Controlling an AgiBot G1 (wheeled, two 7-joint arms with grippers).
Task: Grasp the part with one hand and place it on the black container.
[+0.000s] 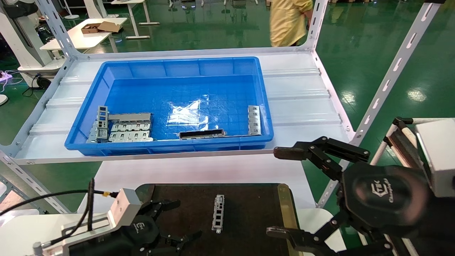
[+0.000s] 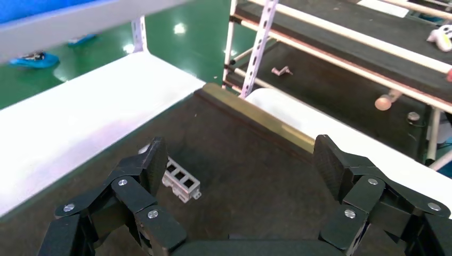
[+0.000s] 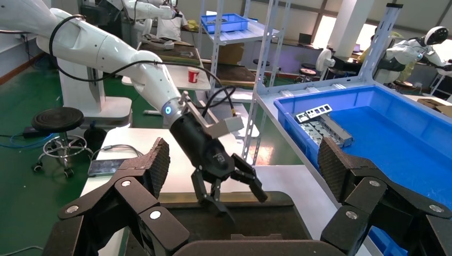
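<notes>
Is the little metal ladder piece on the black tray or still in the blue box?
On the tray. The part lies flat on the black container, with no gripper touching it. Other metal pieces remain in the blue bin.

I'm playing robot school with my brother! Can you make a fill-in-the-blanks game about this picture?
1. The silver part lies on the ___ container.
2. The bin on the shelf is coloured ___.
3. Both the left gripper and the right gripper have their fingers ___.
4. The person in the background wears a ___ top.

Missing words: black; blue; open; yellow
</notes>
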